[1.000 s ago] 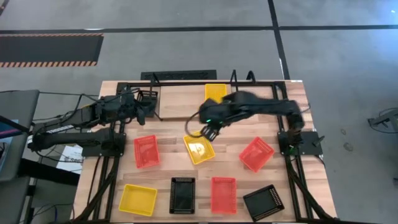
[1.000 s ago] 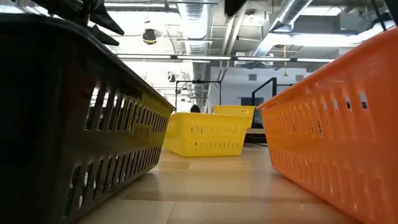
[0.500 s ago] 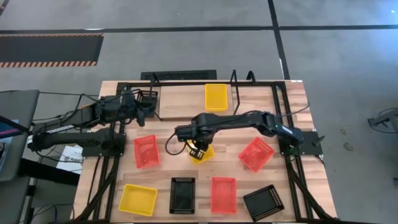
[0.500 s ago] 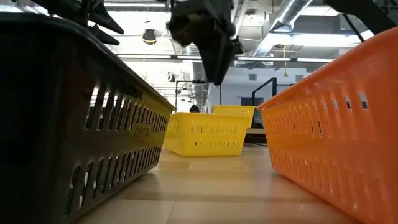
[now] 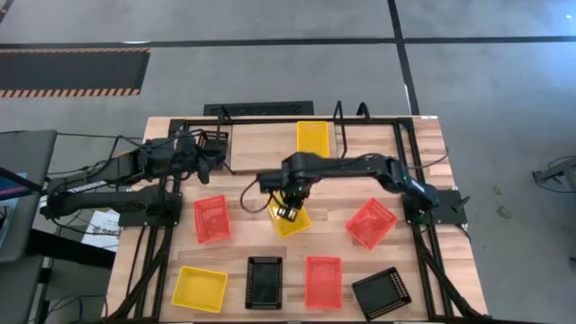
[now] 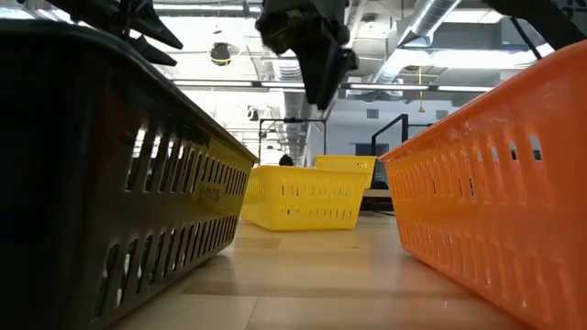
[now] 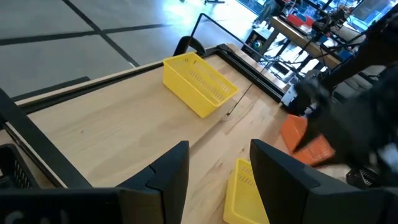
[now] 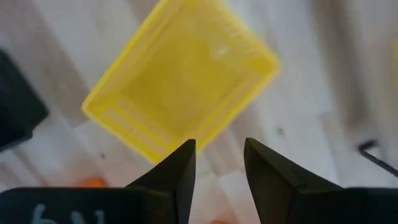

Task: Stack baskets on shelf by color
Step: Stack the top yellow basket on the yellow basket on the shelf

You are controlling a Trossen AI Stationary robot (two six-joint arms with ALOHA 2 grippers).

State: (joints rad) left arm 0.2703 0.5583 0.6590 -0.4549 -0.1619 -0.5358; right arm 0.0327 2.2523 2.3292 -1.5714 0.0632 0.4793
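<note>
Over mid-table: right gripper (image 5: 286, 211) above loose yellow basket (image 5: 290, 219), fingers parted, nothing held. A second ago was higher up; since lowered and turned over the basket, now poised for pickup. Second yellow basket (image 5: 312, 139) already on shelf (image 5: 349, 115). Left gripper (image 7: 214, 163) parted, idle, unmoved at left edge.

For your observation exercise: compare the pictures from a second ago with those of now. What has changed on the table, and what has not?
The right gripper lowered and turned above the middle yellow basket, its jaws opening. It holds nothing. The left gripper and all baskets stayed put.
</note>
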